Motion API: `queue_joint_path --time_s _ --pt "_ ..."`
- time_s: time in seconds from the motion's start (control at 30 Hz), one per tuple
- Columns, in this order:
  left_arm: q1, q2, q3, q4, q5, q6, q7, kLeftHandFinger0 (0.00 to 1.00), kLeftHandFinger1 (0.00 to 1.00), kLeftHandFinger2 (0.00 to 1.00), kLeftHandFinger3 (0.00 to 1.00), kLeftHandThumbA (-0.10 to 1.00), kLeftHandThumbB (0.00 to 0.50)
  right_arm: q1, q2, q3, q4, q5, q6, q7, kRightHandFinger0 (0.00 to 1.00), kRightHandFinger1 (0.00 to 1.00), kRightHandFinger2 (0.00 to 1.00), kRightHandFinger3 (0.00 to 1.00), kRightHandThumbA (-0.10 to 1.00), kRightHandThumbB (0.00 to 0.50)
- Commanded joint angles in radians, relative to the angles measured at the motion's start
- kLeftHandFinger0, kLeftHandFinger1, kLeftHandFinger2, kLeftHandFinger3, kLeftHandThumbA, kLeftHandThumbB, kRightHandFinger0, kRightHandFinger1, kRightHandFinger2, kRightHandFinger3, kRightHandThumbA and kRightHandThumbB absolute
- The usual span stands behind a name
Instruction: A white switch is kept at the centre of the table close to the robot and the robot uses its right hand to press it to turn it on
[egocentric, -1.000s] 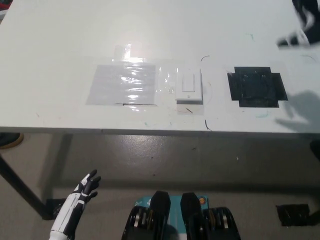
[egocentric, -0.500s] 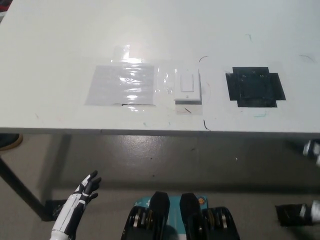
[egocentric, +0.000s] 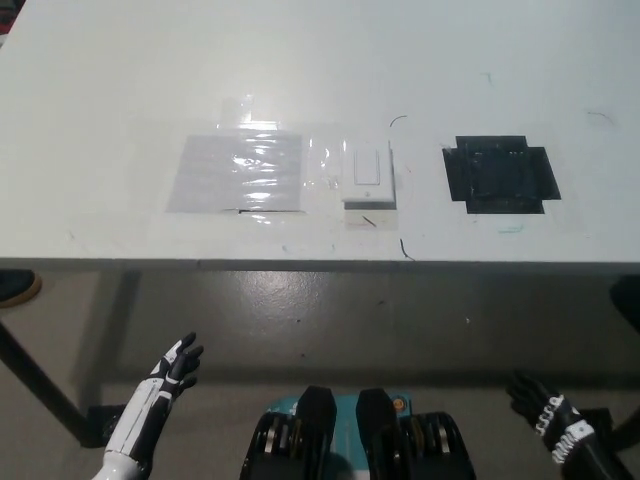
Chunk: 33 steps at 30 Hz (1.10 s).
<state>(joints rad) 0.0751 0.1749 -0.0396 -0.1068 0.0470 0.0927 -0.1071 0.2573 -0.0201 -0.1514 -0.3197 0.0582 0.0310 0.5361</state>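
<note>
The white switch (egocentric: 368, 173) lies flat on the white table (egocentric: 120, 90), near its front edge at the centre, with its rocker in the middle of the plate. My black right hand (egocentric: 543, 408) hangs low at the bottom right, below the table edge and far from the switch, fingers spread and holding nothing. My white left hand (egocentric: 175, 367) rests at the lower left, also below the table, fingers apart.
A glossy taped sheet (egocentric: 236, 172) lies just left of the switch. A black taped square (egocentric: 501, 174) sits to its right. Grey floor shows under the table's front edge (egocentric: 300, 264). A dark shoe (egocentric: 15, 288) shows at the far left.
My right hand has dropped from the table's upper right, past the right edge, down to the bottom right below the table. The whole picture shifted slightly left. The left hand stayed put.
</note>
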Motion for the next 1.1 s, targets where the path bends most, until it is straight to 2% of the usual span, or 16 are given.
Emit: queue_joint_path --time_s 0.0,0.07,0.2,0.33,0.4,0.5,0.6,0.73,0.93,1.07 --pt "-0.021 0.037 0.013 -0.040 -0.013 -0.056 -0.023 1.00 1.00 1.00 1.00 1.00 0.014 -0.070 0.058 -0.045 0.253 0.025 -0.314 -0.155 1.00 1.00 1.00 1.00 1.00 0.321" --pt "-0.021 0.036 0.015 -0.039 -0.017 -0.052 -0.024 1.00 1.00 1.00 1.00 1.00 0.006 -0.081 0.052 -0.052 0.294 0.040 -0.317 -0.152 1.00 1.00 1.00 1.00 1.00 0.294" --pt "-0.028 0.037 0.017 -0.035 -0.024 -0.057 -0.026 1.00 1.00 1.00 1.00 1.00 0.027 -0.103 0.043 -0.062 0.316 0.048 -0.311 -0.163 1.00 1.00 1.00 1.00 1.00 0.310" --pt "-0.010 0.033 0.015 -0.046 -0.026 -0.051 -0.023 1.00 1.00 1.00 1.00 1.00 0.033 -0.118 0.037 -0.056 0.320 0.038 -0.303 -0.178 1.00 1.00 1.00 1.00 1.00 0.304" --pt "-0.010 0.028 0.020 -0.043 -0.033 -0.041 -0.019 1.00 1.00 1.00 1.00 1.00 0.036 -0.144 0.042 -0.045 0.326 0.030 -0.301 -0.196 1.00 1.00 1.00 1.00 1.00 0.323" --pt "0.009 0.029 0.015 -0.046 -0.027 -0.050 -0.018 1.00 1.00 1.00 1.00 1.00 0.023 -0.146 0.040 -0.029 0.340 0.012 -0.310 -0.214 1.00 1.00 1.00 1.00 1.00 0.319" --pt "0.012 0.034 0.011 -0.047 -0.017 -0.053 -0.017 1.00 1.00 1.00 1.00 1.00 0.026 -0.131 0.034 -0.017 0.339 0.014 -0.313 -0.219 1.00 1.00 1.00 1.00 1.00 0.289" --pt "0.005 0.044 0.006 -0.049 -0.011 -0.061 -0.022 1.00 1.00 1.00 1.00 1.00 0.003 -0.124 0.018 -0.003 0.343 0.015 -0.323 -0.227 1.00 1.00 1.00 1.00 1.00 0.304" --pt "0.018 0.041 0.005 -0.047 -0.006 -0.059 -0.012 1.00 1.00 1.00 1.00 1.00 0.024 -0.110 -0.003 0.029 0.341 0.011 -0.332 -0.233 1.00 1.00 1.00 1.00 1.00 0.286" --pt "0.016 0.040 0.007 -0.044 -0.015 -0.058 -0.015 1.00 1.00 1.00 1.00 1.00 0.009 -0.112 -0.016 0.044 0.350 0.003 -0.340 -0.235 1.00 1.00 1.00 1.00 1.00 0.279"
